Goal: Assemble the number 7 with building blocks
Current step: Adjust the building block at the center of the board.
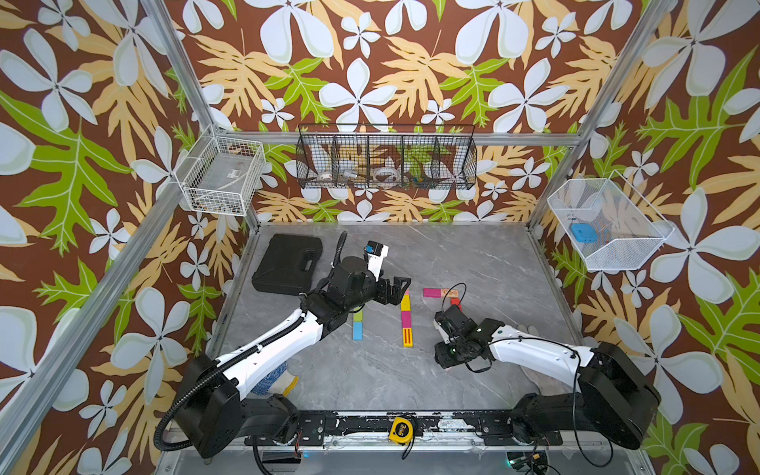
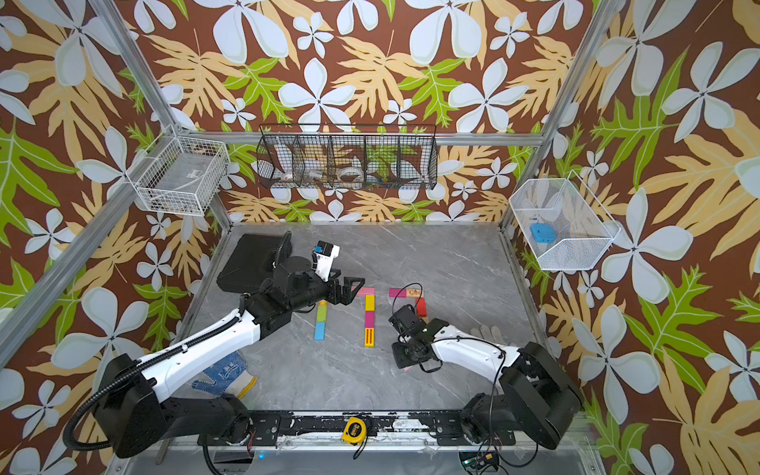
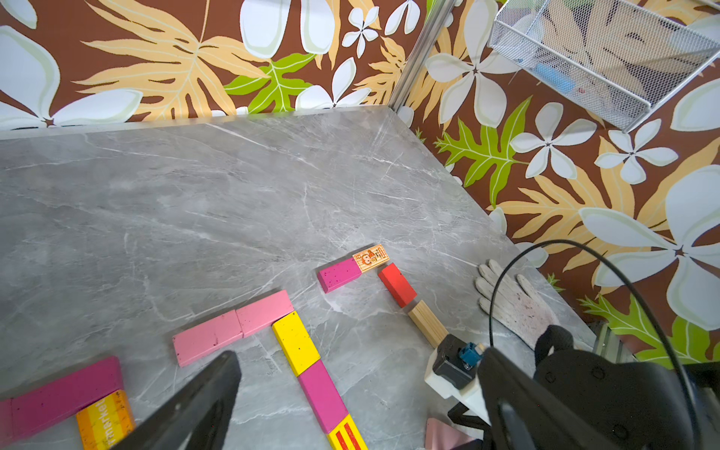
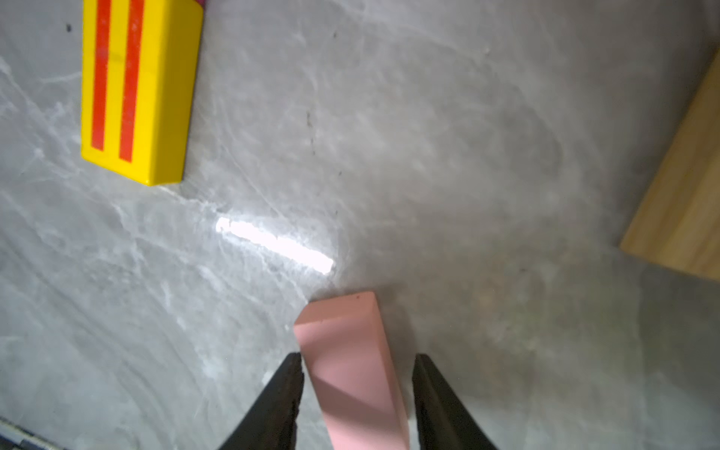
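Right wrist view: pink block [image 4: 343, 335] sits inside my right pincer [image 4: 356, 356].
I cannot tell if I squeeze it.

Left gripper [image 1: 398, 291] hangs over the top of the yellow-and-magenta column [image 1: 406, 323], a green-and-blue pair [image 1: 357, 325] lying beside it. Right gripper [image 1: 446, 357] sits low near the column's foot (fingertips hidden under the wrist), with a magenta block [image 1: 431, 292], printed wood block [image 1: 450, 293] and red block [image 1: 455, 303] beyond.
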`<control>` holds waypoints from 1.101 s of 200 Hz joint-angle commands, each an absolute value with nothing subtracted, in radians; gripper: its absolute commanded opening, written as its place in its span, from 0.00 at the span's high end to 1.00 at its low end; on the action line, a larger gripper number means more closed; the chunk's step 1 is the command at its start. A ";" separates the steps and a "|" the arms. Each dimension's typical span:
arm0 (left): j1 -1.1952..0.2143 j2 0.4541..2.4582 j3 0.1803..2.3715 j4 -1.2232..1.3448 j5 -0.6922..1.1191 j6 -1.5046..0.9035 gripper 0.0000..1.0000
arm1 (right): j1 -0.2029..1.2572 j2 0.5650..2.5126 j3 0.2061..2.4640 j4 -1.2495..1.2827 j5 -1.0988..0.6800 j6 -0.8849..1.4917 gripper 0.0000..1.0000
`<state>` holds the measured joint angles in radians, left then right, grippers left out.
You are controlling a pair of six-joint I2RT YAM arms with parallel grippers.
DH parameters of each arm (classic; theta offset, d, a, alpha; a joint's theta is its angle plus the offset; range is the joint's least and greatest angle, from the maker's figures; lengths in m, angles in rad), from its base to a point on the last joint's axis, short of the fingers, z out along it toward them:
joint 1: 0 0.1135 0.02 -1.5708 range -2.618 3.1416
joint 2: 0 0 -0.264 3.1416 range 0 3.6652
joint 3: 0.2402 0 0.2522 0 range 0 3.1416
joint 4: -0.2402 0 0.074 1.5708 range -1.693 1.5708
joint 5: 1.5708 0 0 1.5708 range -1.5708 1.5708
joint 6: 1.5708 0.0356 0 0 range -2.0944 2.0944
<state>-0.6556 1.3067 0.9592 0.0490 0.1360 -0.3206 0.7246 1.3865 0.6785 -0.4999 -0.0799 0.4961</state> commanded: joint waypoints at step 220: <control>-0.653 1.225 0.927 0.097 0.120 -0.307 0.02 | 0.600 1.339 0.649 -0.578 0.235 0.617 0.67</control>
<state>-0.6556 1.2201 0.9226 0.0681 0.1261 -0.3138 0.6022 1.3403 0.6373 -0.5762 0.2169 0.6571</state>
